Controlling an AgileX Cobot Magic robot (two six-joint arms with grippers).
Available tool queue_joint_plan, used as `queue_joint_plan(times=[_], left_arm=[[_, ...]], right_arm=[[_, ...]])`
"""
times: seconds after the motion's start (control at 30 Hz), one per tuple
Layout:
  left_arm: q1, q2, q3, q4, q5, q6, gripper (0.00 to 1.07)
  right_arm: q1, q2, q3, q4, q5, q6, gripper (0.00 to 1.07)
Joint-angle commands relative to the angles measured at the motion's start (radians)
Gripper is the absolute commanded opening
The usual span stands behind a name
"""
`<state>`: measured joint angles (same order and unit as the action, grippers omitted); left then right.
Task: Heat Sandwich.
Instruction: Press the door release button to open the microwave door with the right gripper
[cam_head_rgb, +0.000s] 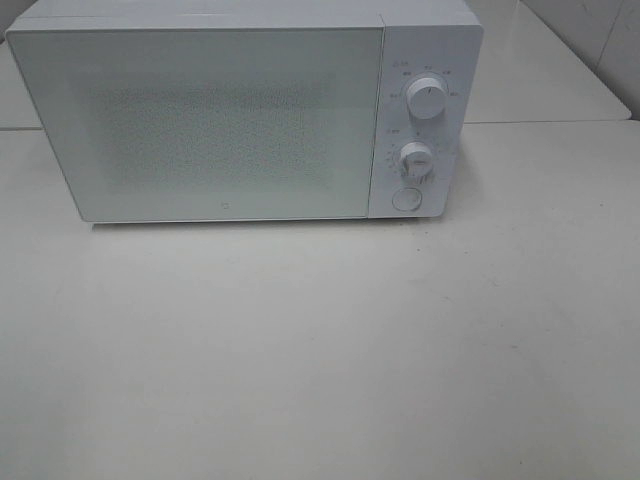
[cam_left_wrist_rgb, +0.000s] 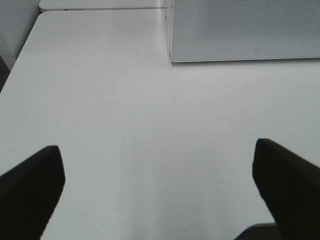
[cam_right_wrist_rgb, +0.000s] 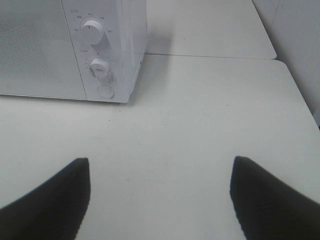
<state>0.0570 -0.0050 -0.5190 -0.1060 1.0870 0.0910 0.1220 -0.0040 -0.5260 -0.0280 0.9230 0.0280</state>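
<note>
My left pincer (cam_left_wrist_rgb: 157, 145) and right pincer (cam_right_wrist_rgb: 161, 159) stand wide, empty. I should press the microwave (cam_head_rgb: 200, 120) round button (cam_right_wrist_rgb: 105, 91) squarely, one fingertip only.

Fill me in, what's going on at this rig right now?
Nothing is being handled. The white microwave sits on the table with its door shut. The left gripper and right gripper are both open and empty, each over bare tabletop in front of the microwave. The right one faces the end with the two knobs and the round button. No sandwich shows in any view; whether it is inside or off camera, I cannot tell.
</note>
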Motion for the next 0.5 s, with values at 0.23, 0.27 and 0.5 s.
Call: queue_joint_plan(times=[0.23, 0.27, 0.5], left_arm=[[-0.006, -0.016, 0.001, -0.001, -0.016, -0.002, 0.98], [-0.006, -0.016, 0.001, -0.001, -0.016, -0.002, 0.98], [-0.006, -0.016, 0.001, -0.001, -0.016, -0.002, 0.98]], right_arm=[[-0.006, -0.028, 0.029, -0.001, 0.073, -0.014, 0.76], [-0.006, -0.028, 0.029, -0.001, 0.073, -0.015, 0.76], [-0.006, -0.028, 0.029, -0.001, 0.072, -0.015, 0.76]])
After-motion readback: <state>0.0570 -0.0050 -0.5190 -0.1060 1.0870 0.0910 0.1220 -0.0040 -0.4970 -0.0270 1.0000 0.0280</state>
